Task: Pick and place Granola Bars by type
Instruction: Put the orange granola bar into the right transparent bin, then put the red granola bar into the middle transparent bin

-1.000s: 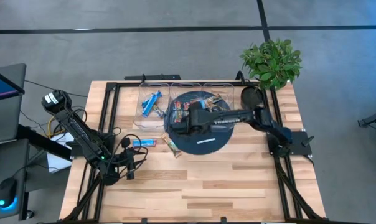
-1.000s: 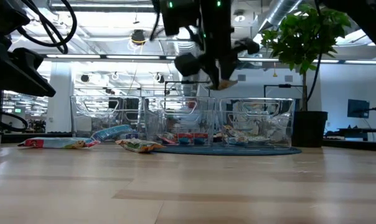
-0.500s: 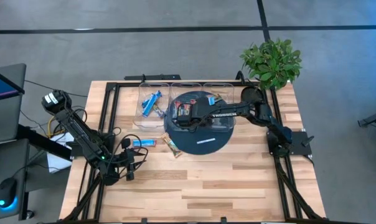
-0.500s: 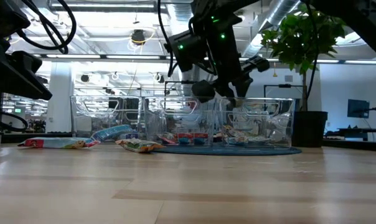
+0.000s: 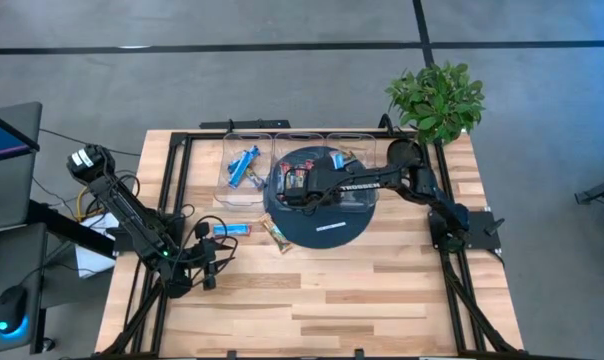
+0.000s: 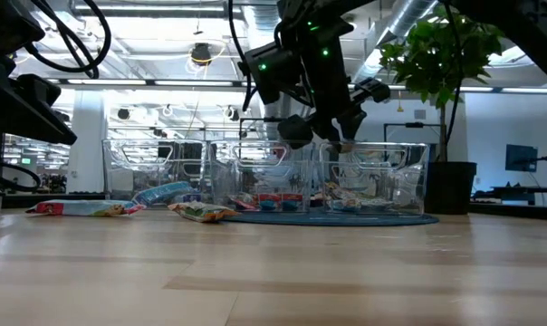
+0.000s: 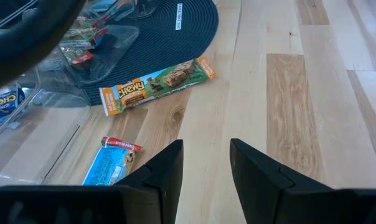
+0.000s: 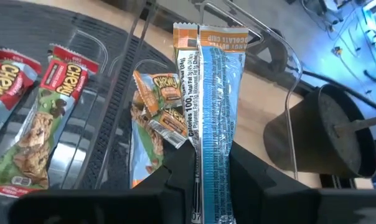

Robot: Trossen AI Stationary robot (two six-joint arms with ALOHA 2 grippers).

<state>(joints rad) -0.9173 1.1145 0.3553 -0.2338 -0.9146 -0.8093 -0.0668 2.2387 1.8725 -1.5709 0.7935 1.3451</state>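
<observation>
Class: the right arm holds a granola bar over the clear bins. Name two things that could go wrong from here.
1. The right gripper pinches the orange-ended bar only at one end; it might swing or slip.
2. The bin with orange-wrapped bars sits right beside the red-labelled bars, so a drop could land in the wrong bin.

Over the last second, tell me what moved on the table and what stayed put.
The right gripper, shut on an orange-brown granola bar, shifted a little sideways over the dark round mat and dropped lower, carrying the bar along. The left gripper kept still beside the blue bar and the orange bar lying on the table; neither shifted.
</observation>
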